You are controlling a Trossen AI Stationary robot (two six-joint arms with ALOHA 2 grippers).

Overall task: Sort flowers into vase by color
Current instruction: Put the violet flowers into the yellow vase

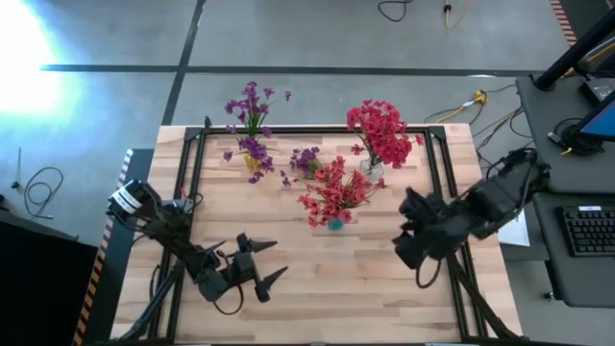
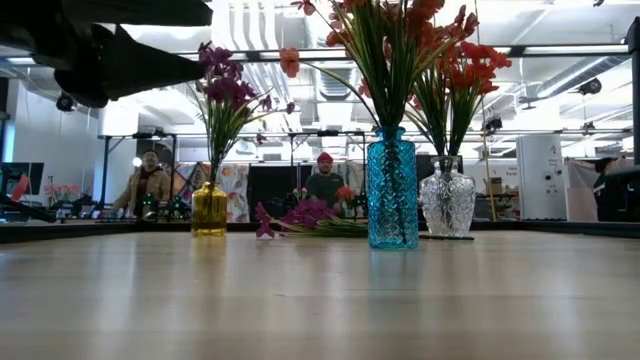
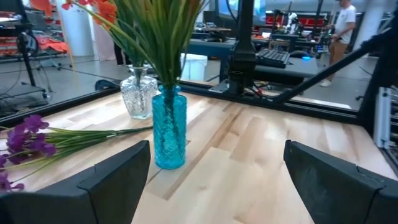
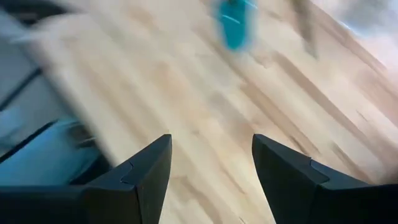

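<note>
Purple flowers [image 1: 306,161]: one bunch lies flat on table [image 1: 365,279], at 11 o'clock from blue vase [image 1: 334,223], not in a vase yet.
Yellow vase [image 1: 253,164]: has purple ones, far side, at 10 o'clock from blue vase.
Blue vase: red flowers [image 1: 332,192] in it, mid table.
Clear vase [image 1: 371,169]: more red, at 1 o'clock from blue vase.
L gripper [image 1: 258,259]: fingers spread wide, nothing in them, near side, aimed at blue vase.
R gripper [image 4: 210,165]: fingers partly apart, nothing between, up off table at 3 o'clock.
Step, I think: reach for loose purple bunch.
Next: grab stems, lift, drop into yellow vase w/o bumping blue vase.
</note>
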